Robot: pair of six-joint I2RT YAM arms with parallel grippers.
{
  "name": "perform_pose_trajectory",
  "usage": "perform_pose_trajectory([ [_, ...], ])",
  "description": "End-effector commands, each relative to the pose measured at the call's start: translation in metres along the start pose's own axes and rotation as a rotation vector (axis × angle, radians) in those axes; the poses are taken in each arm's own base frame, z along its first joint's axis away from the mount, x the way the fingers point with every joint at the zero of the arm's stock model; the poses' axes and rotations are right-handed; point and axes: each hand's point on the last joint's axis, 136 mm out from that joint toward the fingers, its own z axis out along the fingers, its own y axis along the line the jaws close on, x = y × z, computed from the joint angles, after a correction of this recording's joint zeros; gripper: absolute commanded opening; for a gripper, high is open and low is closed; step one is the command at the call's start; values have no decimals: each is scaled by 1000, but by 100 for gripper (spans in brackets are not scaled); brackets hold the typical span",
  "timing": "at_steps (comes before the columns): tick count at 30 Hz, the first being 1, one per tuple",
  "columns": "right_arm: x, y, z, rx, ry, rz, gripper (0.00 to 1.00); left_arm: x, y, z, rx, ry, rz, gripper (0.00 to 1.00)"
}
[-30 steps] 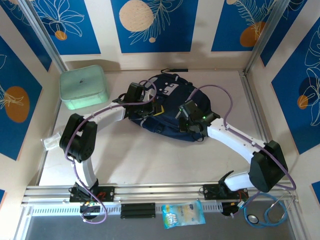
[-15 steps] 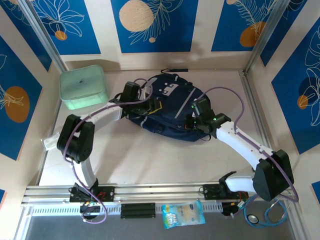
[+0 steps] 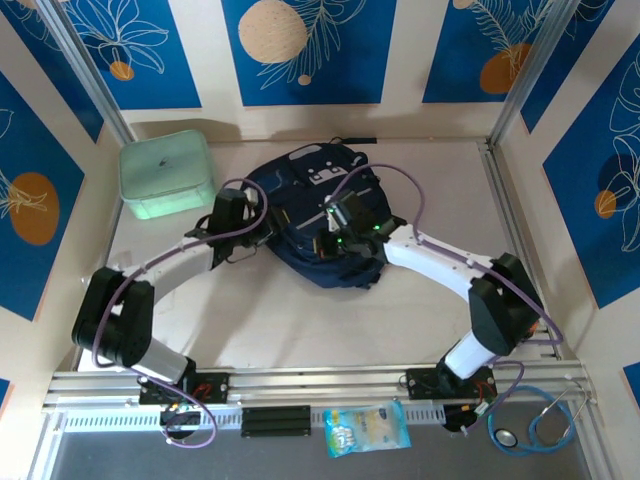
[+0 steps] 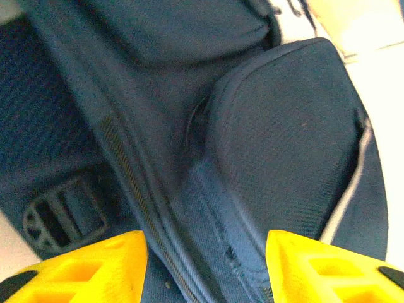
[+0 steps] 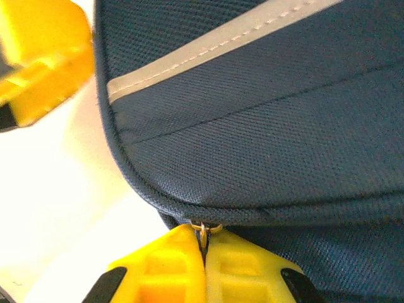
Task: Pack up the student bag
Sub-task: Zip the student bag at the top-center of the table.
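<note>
The student bag [image 3: 305, 190], dark navy with white patches, lies mid-table with both arms at it. My left gripper [image 3: 255, 222] sits at its left side. In the left wrist view the gripper [image 4: 205, 271] is open, its yellow fingers [image 4: 82, 271] straddling a zipper seam [image 4: 136, 196] of the bag [image 4: 284, 139] without gripping it. My right gripper [image 3: 330, 243] rests on the bag's near side. Close up, that gripper [image 5: 203, 252] is shut on a small brass zipper pull [image 5: 203, 228] under the bag's curved edge [image 5: 265, 126], below a pale stripe [image 5: 208, 44].
A mint green lidded box [image 3: 167, 175] stands at the back left. A snack packet [image 3: 367, 428] and a stethoscope [image 3: 540, 425] lie by the front rail. A black strap [image 3: 348, 141] trails behind the bag. Metal posts frame the back corners.
The left gripper has opened, let go of the bag and drawn back leftward. The right gripper, still shut on the zipper pull, has swung left along the bag, which has shifted and bunched.
</note>
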Motion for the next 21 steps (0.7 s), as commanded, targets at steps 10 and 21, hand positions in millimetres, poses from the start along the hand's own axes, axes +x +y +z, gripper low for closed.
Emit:
perform_pose_trajectory([
  [10, -5, 76, 23, -189, 22, -71, 0, -24, -9, -2, 34, -108, -77, 39],
  [21, -4, 69, 29, -141, 42, -58, 0, -37, -14, -15, 24, -177, -51, 37],
])
